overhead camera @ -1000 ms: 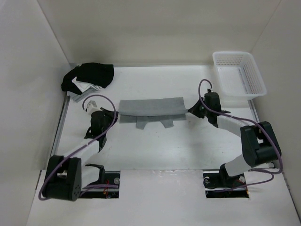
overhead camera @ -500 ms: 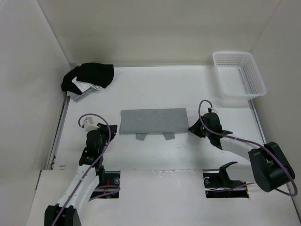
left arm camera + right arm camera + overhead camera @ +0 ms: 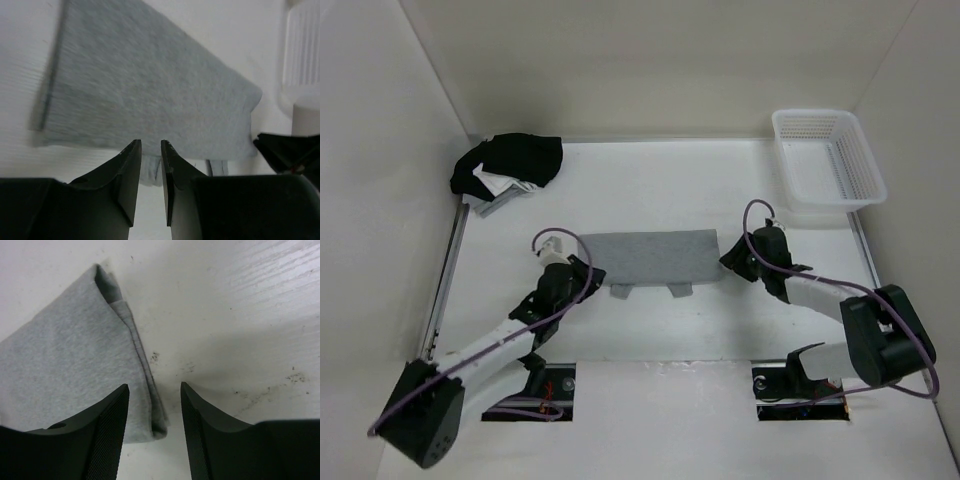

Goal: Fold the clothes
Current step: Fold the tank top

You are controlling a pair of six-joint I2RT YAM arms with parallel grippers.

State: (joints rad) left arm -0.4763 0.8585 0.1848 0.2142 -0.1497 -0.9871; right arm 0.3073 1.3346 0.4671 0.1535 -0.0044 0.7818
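A plain heather-grey knit sleeveless top (image 3: 645,257), folded into a flat wide rectangle with two strap ends (image 3: 620,291) at its near edge, lies on the white worktop (image 3: 650,190) between the left gripper (image 3: 151,142), jaws slightly parted, and the right gripper (image 3: 153,385), jaws wide, both empty.

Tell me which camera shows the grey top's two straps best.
The top external view: both straps poke out clearly from the near edge of the folded grey top. The left wrist view catches only bits behind the left end effector; the right wrist view shows just the top's folded edge.
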